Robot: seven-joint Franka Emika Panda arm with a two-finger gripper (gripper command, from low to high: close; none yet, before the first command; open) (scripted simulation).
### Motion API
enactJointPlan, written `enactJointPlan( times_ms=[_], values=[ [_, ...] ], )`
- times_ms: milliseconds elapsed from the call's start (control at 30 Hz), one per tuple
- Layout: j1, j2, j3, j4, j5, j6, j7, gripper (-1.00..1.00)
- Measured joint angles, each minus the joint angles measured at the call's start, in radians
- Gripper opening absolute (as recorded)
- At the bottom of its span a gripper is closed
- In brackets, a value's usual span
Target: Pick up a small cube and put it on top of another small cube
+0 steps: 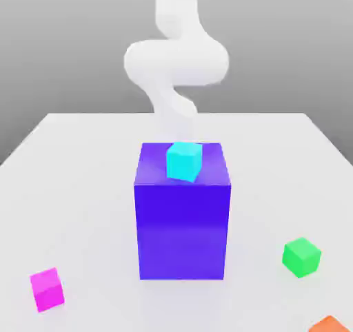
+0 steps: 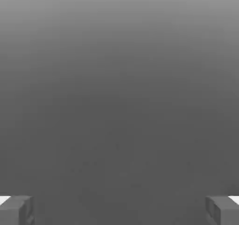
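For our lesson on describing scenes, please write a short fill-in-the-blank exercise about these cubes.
1. The cyan cube sits on top of the big ____ block.
2. The pink cube and the green cube both rest on the ____.
3. In the hand view, the gripper is ____, with nothing in it.

Missing words: blue; table; open
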Motion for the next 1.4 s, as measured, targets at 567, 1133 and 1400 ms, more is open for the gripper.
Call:
enactJointPlan(
  times_ms=[567, 1133, 1400],
  values=[
    [0.093, 0.621, -0.353, -0.075, 0.231, 0.212, -0.729, 0.0],
    [-0.162, 1.173, -0.246, -0.086, 0.422, 0.483, -1.244, -1.0],
    [-0.135, 1.125, -0.283, -0.099, 0.379, 0.448, -1.213, -1.0]
  ],
)
